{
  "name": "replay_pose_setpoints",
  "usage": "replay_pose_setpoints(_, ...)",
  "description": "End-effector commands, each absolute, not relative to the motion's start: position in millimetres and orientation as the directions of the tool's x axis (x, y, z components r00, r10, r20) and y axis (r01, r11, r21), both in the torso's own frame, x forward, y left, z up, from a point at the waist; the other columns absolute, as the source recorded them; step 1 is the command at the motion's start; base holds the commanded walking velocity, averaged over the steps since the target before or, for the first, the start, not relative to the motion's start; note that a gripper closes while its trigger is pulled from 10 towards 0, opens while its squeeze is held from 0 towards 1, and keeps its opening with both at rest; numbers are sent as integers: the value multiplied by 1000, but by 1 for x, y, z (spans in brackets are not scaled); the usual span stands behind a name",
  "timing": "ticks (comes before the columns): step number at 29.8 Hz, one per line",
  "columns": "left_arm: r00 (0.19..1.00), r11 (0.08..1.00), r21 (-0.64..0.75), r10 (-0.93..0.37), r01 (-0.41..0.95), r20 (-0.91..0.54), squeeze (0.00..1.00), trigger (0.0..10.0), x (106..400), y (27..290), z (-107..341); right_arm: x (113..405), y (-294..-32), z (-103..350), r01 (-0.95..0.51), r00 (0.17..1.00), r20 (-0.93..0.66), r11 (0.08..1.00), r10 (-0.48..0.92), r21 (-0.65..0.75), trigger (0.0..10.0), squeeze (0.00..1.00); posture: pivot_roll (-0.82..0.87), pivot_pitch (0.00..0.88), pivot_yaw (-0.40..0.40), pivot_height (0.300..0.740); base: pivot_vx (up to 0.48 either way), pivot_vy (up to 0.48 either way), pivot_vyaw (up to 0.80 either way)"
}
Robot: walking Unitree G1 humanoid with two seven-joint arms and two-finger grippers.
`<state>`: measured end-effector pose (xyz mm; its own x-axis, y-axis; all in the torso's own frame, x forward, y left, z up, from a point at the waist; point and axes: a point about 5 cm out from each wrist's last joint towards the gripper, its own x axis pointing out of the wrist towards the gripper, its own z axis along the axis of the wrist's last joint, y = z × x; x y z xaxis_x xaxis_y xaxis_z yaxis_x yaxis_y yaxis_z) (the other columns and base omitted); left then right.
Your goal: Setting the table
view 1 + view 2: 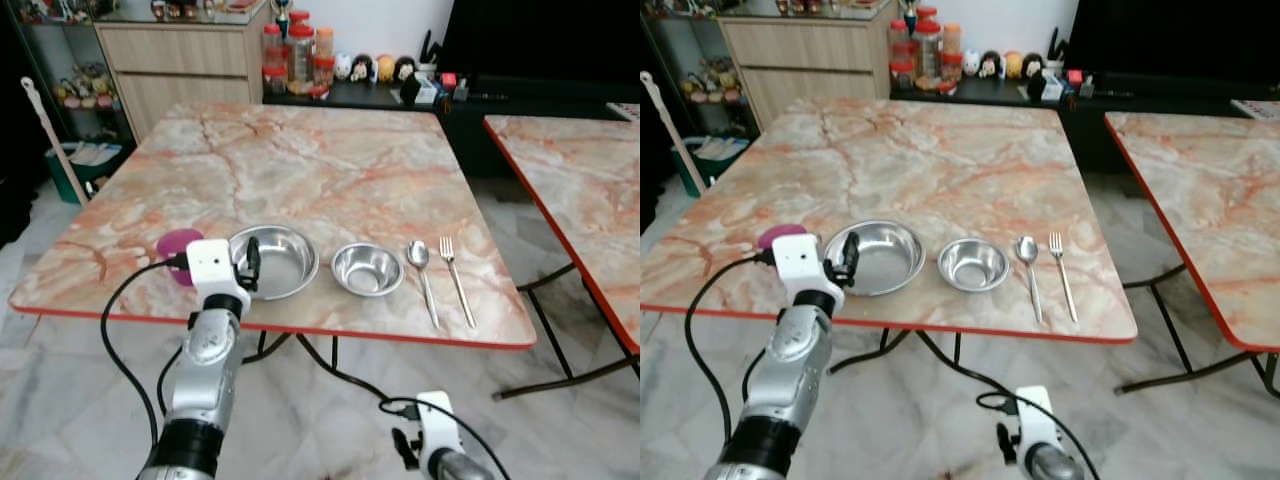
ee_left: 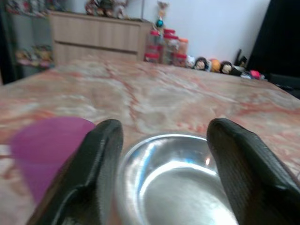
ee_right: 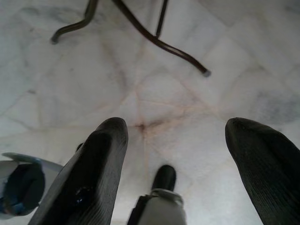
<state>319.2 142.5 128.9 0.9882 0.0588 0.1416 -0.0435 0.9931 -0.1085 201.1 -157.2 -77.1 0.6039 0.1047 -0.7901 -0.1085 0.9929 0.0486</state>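
Left gripper [image 2: 164, 154] wide, empty, at big bowl [image 1: 275, 260] lower left of frame, near worktop [image 1: 330, 170] edge. Cup [image 1: 178, 244] just beside. Next probably: closing on cup or bowl rim. Right gripper [image 3: 173, 159] wide, idle.

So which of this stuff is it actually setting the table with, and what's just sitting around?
For the job: large steel bowl, small steel bowl, spoon, fork, purple cup, left gripper open at the large bowl.

Lying about: jars, figurines, second table.
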Motion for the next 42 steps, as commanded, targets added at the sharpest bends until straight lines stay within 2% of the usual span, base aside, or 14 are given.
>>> replay_pose_setpoints(1, 986, 995, -87, 72, -59, 154, 1000, 10000, 320, 142, 136, 202, -161, -76, -88, 612, -785, 995, 93, 50, 10000, 0, 50, 0, -28, 732, 0, 0, 0)
replay_pose_setpoints(6, 990, 991, -94, 102, -93, 101, 1000, 10000, 322, 143, 140, 201, -161, -77, -86, 612, -785, 995, 93, 51, 10000, 0, 46, 0, -28, 732, 0, 0, 0)
replay_pose_setpoints(7, 992, 992, -99, 84, -75, 89, 941, 10000, 322, 141, 142, 201, -162, -77, -86, 613, -785, 995, 92, 49, 10000, 0, 45, 0, -27, 732, 0, 0, 0)
replay_pose_setpoints(8, 995, 993, -97, 77, -70, 70, 0, 10000, 321, 140, 144, 202, -162, -76, -85, 614, -784, 995, 91, 49, 10000, 0, 40, 0, -26, 732, 0, 0, 0)
replay_pose_setpoints(21, 980, 979, -151, 109, -135, -168, 0, 10000, 301, 141, 137, 201, -162, -77, -89, 608, -788, 995, 97, 54, 10000, 0, 57, 0, -32, 732, 0, 0, 0)
replay_pose_setpoints(29, 941, 903, -371, 93, -217, -325, 0, 10000, 299, 133, 126, 202, -161, -76, -92, 608, -787, 994, 103, 59, 10000, 0, 53, 0, -32, 732, 0, 0, 0)
replay_pose_setpoints(42, 907, 871, -395, 120, -291, -404, 0, 10000, 307, 134, 126, 202, -161, -77, -90, 610, -786, 994, 103, 61, 10000, 0, 38, 0, -24, 732, 0, 0, 0)
